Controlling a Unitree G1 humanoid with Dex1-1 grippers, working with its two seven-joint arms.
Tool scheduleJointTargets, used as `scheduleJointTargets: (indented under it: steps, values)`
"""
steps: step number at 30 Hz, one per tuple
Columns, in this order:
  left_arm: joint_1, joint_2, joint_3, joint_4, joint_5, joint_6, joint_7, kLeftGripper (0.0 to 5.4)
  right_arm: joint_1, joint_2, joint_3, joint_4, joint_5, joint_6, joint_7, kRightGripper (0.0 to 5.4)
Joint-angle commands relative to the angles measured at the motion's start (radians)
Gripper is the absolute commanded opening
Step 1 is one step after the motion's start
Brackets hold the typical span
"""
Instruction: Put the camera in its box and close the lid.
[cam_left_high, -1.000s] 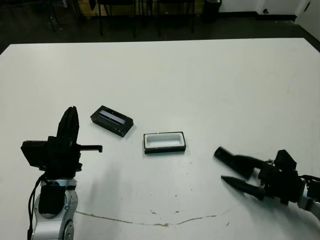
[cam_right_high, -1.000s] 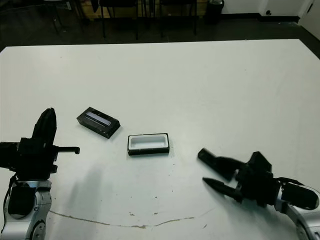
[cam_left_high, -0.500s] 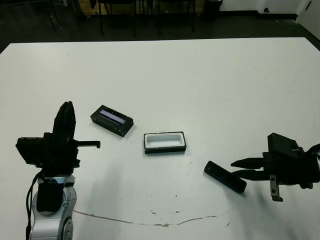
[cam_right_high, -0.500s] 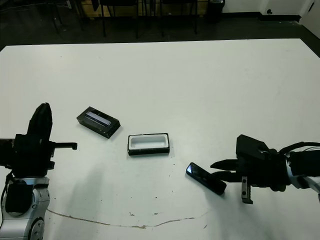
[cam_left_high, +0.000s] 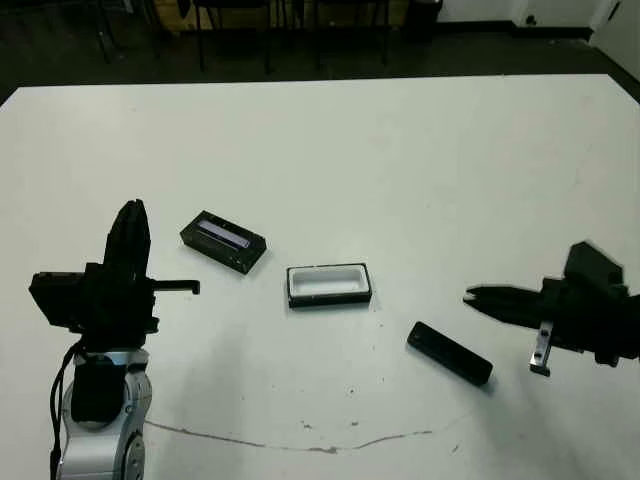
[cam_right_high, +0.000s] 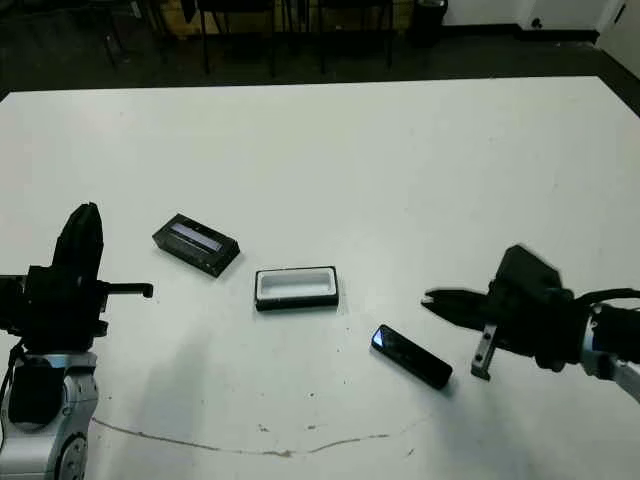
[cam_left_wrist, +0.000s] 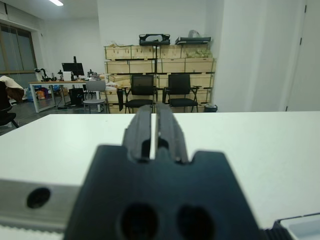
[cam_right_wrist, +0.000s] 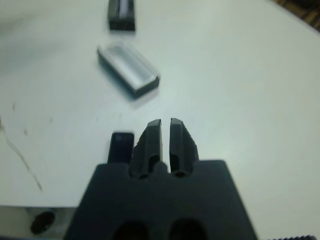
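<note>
A: Count on tabletop (cam_left_high: 420, 150)?
B: One camera (cam_left_high: 450, 353), one box (cam_left_high: 328, 284), one lid (cam_left_high: 223, 241).
A: End effectors?
B: Two: left end effector (cam_left_high: 132, 240), right end effector (cam_left_high: 492, 298).

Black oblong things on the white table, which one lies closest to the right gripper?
The slim all-black camera bar, lying alone just beside the right gripper. The white-lined box tray and the grey-striped lid sit farther towards the left gripper.

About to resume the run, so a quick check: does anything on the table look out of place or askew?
Yes. The camera lies bare on the table, skewed, apart from the open box and held by neither gripper. The right gripper is shut beside it. The lid sits angled, left of the box.
</note>
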Motion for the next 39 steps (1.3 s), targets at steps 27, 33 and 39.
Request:
scheduleJointTargets:
  steps: [27, 33, 39]
  values:
    - [0.037, 0.008, -0.008, -0.031, 0.001, 0.050, -0.005, 0.00, -0.044, -0.269, 0.139, -0.081, -0.082, 0.053, 0.127, 3.61]
    - [0.034, 0.009, -0.010, -0.027, -0.001, 0.052, -0.008, 0.00, -0.028, -0.259, 0.144, -0.064, -0.068, 0.052, 0.148, 4.65]
    - [0.034, 0.013, -0.006, -0.023, -0.005, 0.050, -0.013, 0.00, -0.005, -0.252, 0.152, -0.052, -0.062, 0.055, 0.152, 5.38]
